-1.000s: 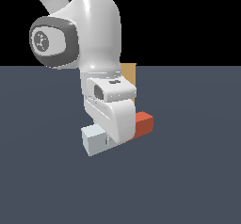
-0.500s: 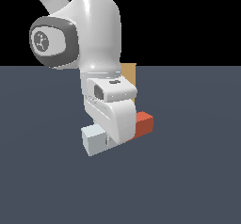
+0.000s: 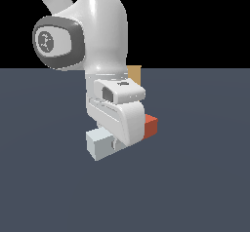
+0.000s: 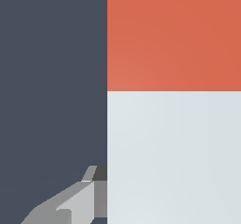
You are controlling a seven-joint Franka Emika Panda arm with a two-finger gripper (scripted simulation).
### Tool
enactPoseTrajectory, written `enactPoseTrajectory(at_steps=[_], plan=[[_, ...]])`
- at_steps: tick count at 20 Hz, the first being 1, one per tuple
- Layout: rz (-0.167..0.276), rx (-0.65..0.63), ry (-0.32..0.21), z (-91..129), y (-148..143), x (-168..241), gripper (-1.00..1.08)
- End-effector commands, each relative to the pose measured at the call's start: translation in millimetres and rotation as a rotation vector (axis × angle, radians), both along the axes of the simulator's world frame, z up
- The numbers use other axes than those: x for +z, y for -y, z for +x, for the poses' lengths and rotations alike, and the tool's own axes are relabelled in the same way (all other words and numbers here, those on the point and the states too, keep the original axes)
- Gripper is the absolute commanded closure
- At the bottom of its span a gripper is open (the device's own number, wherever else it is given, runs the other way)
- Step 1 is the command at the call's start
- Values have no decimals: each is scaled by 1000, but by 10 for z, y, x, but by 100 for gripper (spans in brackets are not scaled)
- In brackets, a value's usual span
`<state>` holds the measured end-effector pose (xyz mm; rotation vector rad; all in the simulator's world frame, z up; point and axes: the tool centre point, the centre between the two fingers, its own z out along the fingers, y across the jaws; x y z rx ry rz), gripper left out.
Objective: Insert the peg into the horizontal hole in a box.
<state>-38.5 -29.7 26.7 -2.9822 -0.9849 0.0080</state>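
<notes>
The peg is held in my gripper, just starting to lift off the dark floor, its pale grey half (image 3: 100, 144) nearer the camera and its red-orange half (image 3: 151, 126) farther back. My gripper (image 3: 116, 143) is down over the peg's pale half, near the middle, and the white hand hides most of it. In the wrist view the peg (image 4: 174, 124) fills one side, and one grey finger (image 4: 89, 197) presses flat against its pale side; the other finger is out of frame. Only a tan corner of the box (image 3: 134, 73) shows behind the arm. The hole is hidden.
The dark blue-grey floor (image 3: 205, 177) stretches all around the peg. The arm's large white links (image 3: 97, 36) rise above the gripper and block the view toward the box.
</notes>
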Motion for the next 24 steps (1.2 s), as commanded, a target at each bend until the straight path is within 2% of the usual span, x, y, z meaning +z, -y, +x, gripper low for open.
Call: enactPoseTrajectory(at_steps=[1, 7, 15, 24], plan=[[0, 44, 5, 46, -26, 46, 108], [0, 204, 5, 133, -126, 129, 108], [0, 490, 5, 244, -338, 278, 108], [1, 756, 5, 282, -562, 414, 108]])
